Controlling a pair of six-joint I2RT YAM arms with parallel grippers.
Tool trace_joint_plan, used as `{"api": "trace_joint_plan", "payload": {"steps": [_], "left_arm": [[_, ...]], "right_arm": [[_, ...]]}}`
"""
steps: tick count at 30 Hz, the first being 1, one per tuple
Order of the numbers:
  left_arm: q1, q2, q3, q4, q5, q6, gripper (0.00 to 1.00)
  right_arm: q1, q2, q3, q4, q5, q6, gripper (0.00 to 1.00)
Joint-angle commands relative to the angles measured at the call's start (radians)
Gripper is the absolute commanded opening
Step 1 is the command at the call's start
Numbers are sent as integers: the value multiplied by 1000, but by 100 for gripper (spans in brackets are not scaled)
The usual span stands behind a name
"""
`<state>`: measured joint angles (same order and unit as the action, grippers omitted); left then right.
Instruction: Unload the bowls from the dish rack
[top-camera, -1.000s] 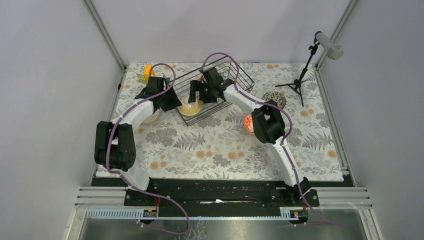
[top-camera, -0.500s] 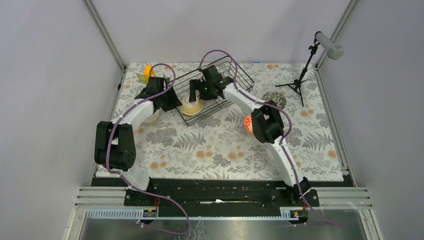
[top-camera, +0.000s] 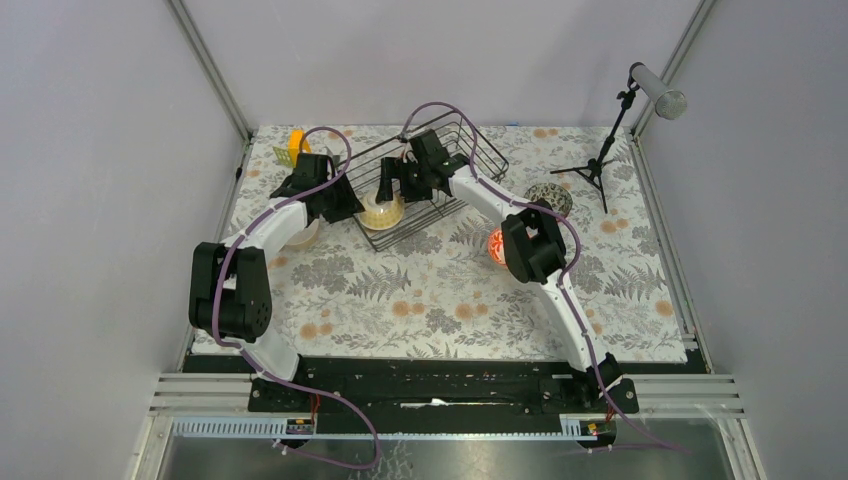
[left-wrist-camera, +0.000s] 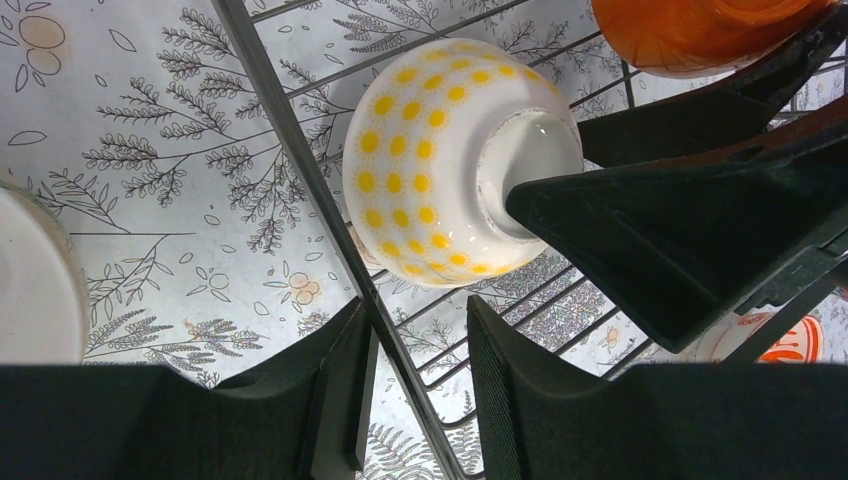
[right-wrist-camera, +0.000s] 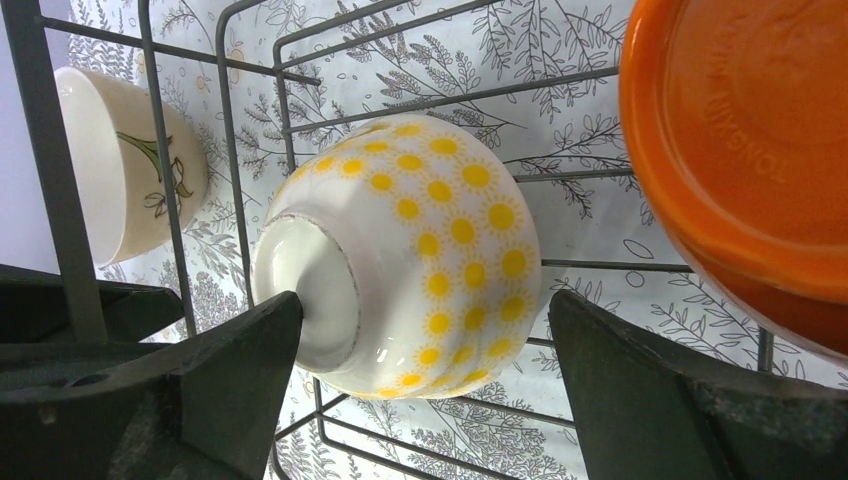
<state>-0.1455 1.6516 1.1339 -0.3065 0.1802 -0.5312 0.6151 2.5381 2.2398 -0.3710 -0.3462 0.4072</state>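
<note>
The dark wire dish rack (top-camera: 470, 150) stands at the far middle of the table. A cream bowl with yellow dots (right-wrist-camera: 420, 250) lies on its side in the rack and also shows in the top view (top-camera: 383, 213) and the left wrist view (left-wrist-camera: 440, 160). My right gripper (right-wrist-camera: 425, 300) is open astride it, with the left finger touching the bowl's foot and the right finger apart from it. A bright orange bowl (right-wrist-camera: 740, 150) sits beside it in the rack. My left gripper (left-wrist-camera: 415, 310) is narrowly open, straddling the rack's rim wire (left-wrist-camera: 300, 150) at the rack's left side.
A beige bowl with a leaf print (right-wrist-camera: 130, 165) sits outside the rack's left side (top-camera: 305, 235). A red-patterned bowl (top-camera: 495, 245) and a dark speckled bowl (top-camera: 548, 198) sit right of the rack. A yellow block (top-camera: 297, 145) lies far left. A microphone stand (top-camera: 600, 160) stands far right.
My right gripper has shifted slightly over the yellow-dotted bowl in the rack. The left arm has not visibly moved.
</note>
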Motion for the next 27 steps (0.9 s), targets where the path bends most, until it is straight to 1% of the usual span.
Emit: {"api": "trace_joint_plan", "payload": {"steps": [1,5,13,19,27], "left_arm": [[-8,9,11,-28,39,1,42],[-9,13,12,-28,39,0,42],[-9,19,7,-19,45,-9,42],[-9,14,8,-20,47,-7,41],[-9,-7,17,-33,38,0,41]], "right_arm": [[-8,88,-15,-72,-35,20,99],[-11,92,-40,-72,-79,68,98],[-12,99,-65,-71,-132,130,98],[-12,83,-49,-29,-170,186,86],[-13,6,-21,-23,-71,163,78]]}}
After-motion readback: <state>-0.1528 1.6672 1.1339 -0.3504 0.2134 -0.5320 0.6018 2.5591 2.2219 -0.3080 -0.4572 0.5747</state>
